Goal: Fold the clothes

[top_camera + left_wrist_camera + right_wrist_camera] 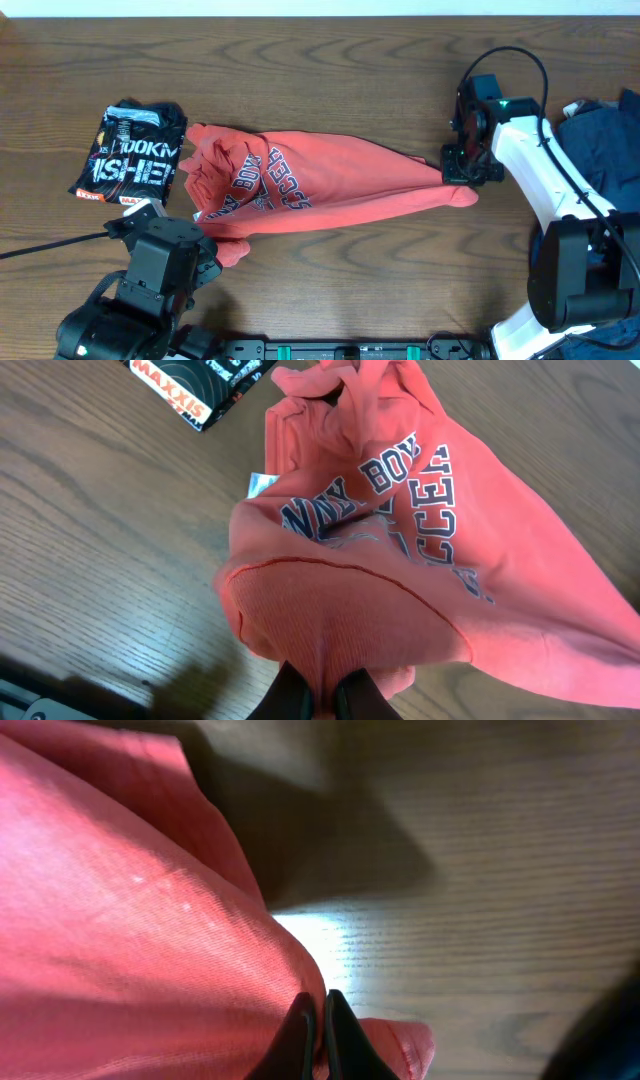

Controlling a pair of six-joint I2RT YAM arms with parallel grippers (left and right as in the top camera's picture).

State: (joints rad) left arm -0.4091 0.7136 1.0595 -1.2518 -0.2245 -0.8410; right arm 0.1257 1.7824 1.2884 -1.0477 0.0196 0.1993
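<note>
a coral-red soft cloth t-shirt (330, 185) with white-and-navy printed lettering is stretched across the middle of the brown wooden table (330, 60). it is drawn out lengthwise between the two arms and bunched into a long wedge that narrows toward the right. its near left corner, by a stitched hem, is pinched in the left gripper (322, 692), whose dark fingers are seen closed tight on the fabric in the left wrist view. the narrow right end of the shirt is clamped by the right gripper (318, 1018); its two black fingers are pressed together on a fold of the red cloth, and a small flap is shown past them. the lettering is turned upward and crumpled toward the left end. a folded black t-shirt (135, 155) with white lettering is laid just beside that left end. a heap of navy blue cloth (600, 135) is seen at the right edge, well apart from the red shirt.
</note>
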